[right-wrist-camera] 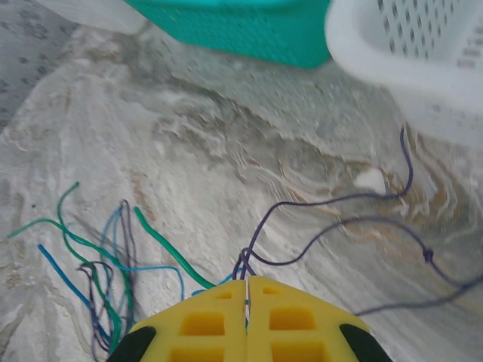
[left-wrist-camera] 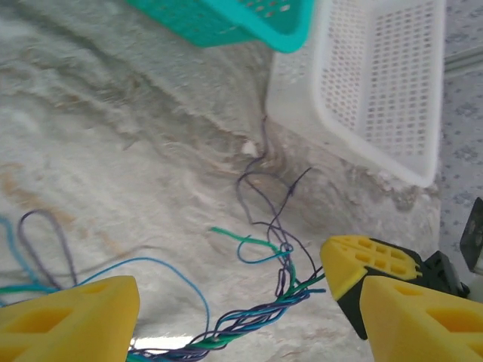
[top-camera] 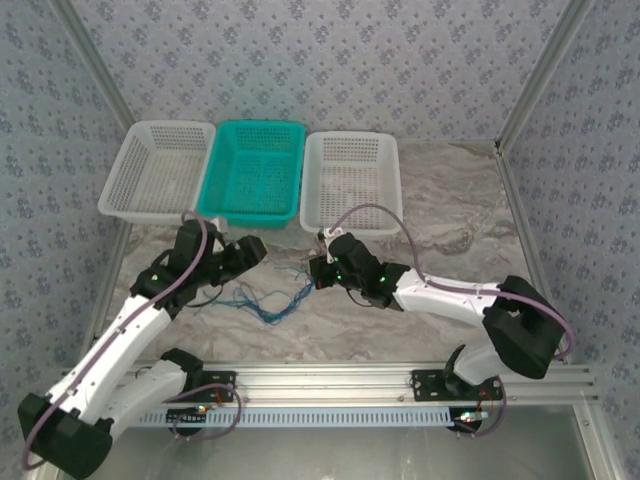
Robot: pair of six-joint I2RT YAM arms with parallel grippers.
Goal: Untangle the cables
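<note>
We find no lettering, label, brand, number or sign that we can read in any of the views. The walls (top-camera: 300,60) carry only a repeating floral print, and the specks of green light on the arms (top-camera: 340,266) are plain dots to us, not characters.

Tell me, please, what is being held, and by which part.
The right gripper pinches the cables at one end of their twisted stretch; left gripper open.
</note>
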